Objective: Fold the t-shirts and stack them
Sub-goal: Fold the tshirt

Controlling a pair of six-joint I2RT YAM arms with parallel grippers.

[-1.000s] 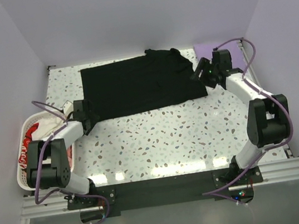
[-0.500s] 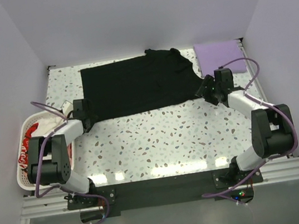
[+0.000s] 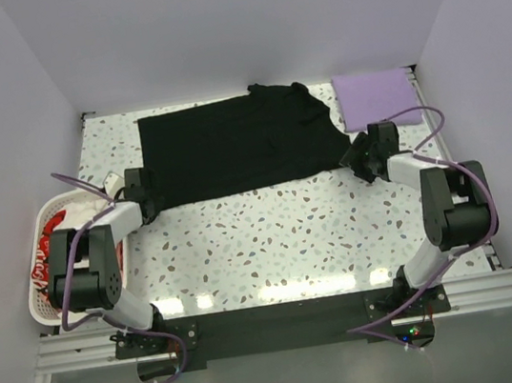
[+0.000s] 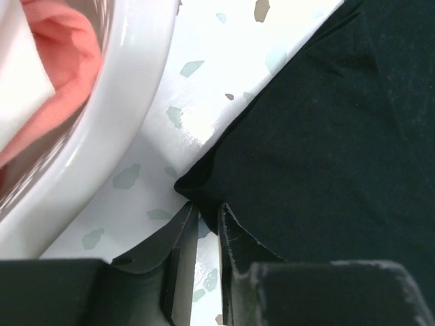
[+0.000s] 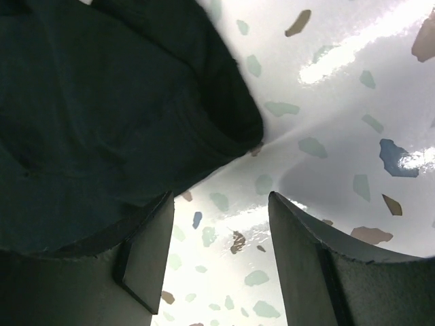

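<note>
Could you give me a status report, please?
Left hand slightly open at black t-shirt's near left corner. Right hand open at near right corner. Basket beside left hand.

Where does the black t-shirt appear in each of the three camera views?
Top external: the black t-shirt lies spread flat in the far middle of the picture.
Left wrist: it fills the right side, one corner pointing lower left.
Right wrist: upper left, ending in a rounded fold.
Shared landmark: the speckled table top.
</note>
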